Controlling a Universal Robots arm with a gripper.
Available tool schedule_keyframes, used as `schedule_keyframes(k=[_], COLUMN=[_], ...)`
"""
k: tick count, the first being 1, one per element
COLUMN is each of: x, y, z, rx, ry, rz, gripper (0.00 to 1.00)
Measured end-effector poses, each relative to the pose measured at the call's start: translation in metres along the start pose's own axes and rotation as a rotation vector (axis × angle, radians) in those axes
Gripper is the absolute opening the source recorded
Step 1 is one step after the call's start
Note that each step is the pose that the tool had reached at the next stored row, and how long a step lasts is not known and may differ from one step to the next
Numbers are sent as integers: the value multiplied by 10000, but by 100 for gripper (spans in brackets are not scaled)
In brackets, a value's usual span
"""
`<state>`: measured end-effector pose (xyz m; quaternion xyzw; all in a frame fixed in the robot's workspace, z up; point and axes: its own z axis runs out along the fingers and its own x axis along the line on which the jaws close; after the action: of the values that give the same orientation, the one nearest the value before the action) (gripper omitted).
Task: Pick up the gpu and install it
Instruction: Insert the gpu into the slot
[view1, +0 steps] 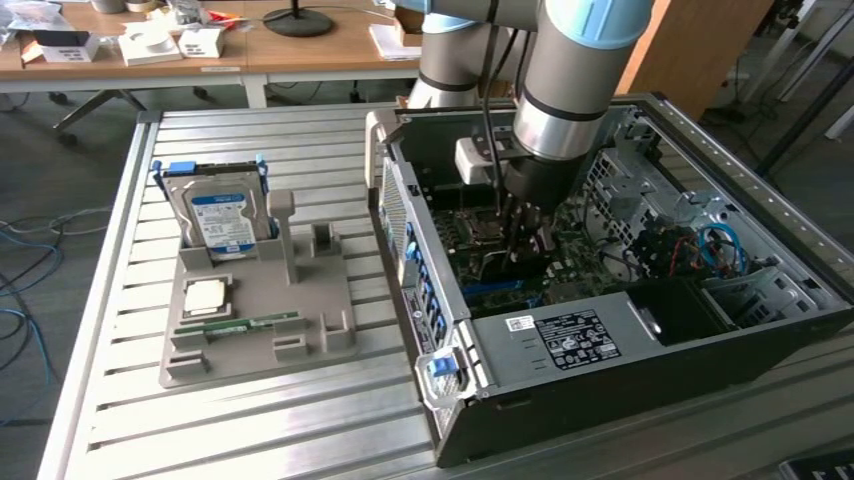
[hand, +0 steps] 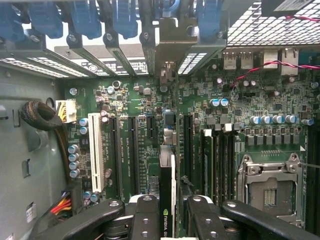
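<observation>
Standing edge-on, gpu (hand: 167, 190) parallel to slots (hand: 131, 155)

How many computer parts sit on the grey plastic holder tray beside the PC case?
3: a silver hard drive with blue-white label upright at the grey tray's far end, a square silvery processor chip flat mid-tray, a narrow green memory stick in front. None appears hidden.

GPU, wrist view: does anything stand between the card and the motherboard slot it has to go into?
Nothing visible does. The gripper holds the gpu edge-on above the motherboard, and the black slots beside it look empty. The card's own body hides the slot directly beneath it.
</observation>
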<state>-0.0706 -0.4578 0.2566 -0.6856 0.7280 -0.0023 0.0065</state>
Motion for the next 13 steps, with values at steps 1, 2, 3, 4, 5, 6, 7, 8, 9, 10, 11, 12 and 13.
schedule_keyframes(k=[1, 2, 3, 4, 5, 6, 7, 8, 9, 10, 11, 12, 13], x=[0, 0, 0, 0, 0, 0, -1, 0, 0, -1, -1, -1, 0], y=[1, 2, 2, 2, 2, 2, 2, 3, 4, 4, 3, 3, 3], z=[0, 1, 2, 2, 2, 2, 3, 2, 2, 3, 3, 3, 2], rx=[0, 0, 0, 1, 1, 1, 1, 1, 1, 1, 1, 0, 0], ry=[0, 0, -2, -2, -2, -2, -9, -27, -45, -53, -54, -55, -53], rz=[1, 2, 2, 1, 1, 1, 1, 2, 3, 4, 4, 3, 2], gripper=[26, 26, 26, 26, 26, 26, 26, 26, 26, 26, 26, 26, 26])
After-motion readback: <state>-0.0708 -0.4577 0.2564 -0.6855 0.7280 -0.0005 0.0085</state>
